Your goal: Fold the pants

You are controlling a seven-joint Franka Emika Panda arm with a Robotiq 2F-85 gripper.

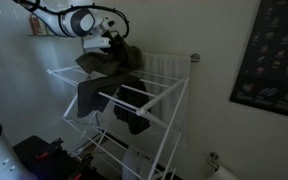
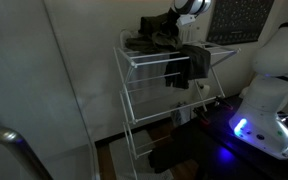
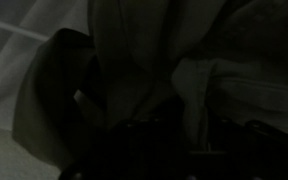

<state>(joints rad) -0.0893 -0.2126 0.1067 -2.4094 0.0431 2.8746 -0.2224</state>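
Note:
The olive-grey pants [image 1: 106,62] lie bunched on top of a white drying rack [image 1: 164,100], with part hanging down over the front rails. They also show in the other exterior view [image 2: 146,42]. My gripper [image 1: 112,44] is down in the bunch at the rack's top, and it shows in the other exterior view too [image 2: 176,30]. In the dark wrist view, pants cloth [image 3: 134,50] fills the frame. A narrow fold runs between my dark fingers [image 3: 182,135], which are partly open.
A smaller black garment [image 1: 134,110] hangs from the rack's rails below the pants, also seen in an exterior view [image 2: 192,62]. A wall and a white towel on a bar are behind the rack. The robot's white base [image 2: 269,100] is beside it. A dark poster [image 1: 274,55] hangs on the wall.

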